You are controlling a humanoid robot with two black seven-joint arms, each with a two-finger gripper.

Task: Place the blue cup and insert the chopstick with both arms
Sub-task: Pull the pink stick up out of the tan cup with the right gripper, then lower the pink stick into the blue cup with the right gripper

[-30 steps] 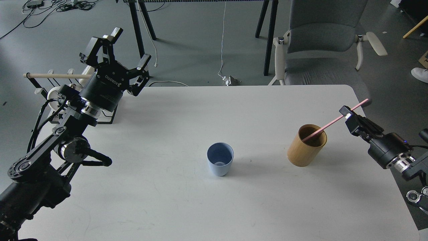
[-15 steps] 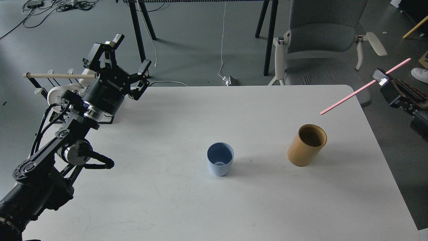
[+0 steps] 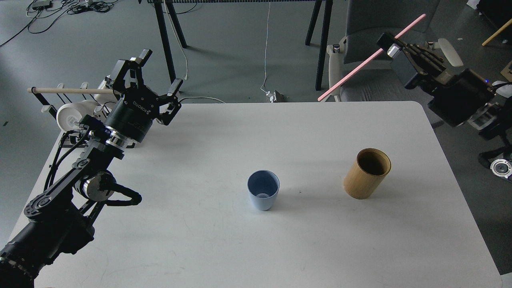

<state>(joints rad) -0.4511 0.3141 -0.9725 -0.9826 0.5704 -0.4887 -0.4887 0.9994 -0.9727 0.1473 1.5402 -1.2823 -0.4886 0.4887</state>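
Right pincer (image 3: 387,43), clamped on chopstick (image 3: 370,59), had lifted it clear of wooden cylinder (image 3: 367,173) toward 1 o'clock. Blue cup (image 3: 263,195) upright mid-surface, awaiting insertion. Left pincer (image 3: 154,82) gaped empty, 10 o'clock.

blue cup (image 3: 263,195) left of wooden cylinder (image 3: 367,173)

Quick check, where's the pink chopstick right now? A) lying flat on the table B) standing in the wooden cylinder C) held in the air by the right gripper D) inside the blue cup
C: the right gripper is clamped on the chopstick, which is tilted in the air beyond the table's far edge; the blue cup and the wooden cylinder stand empty.
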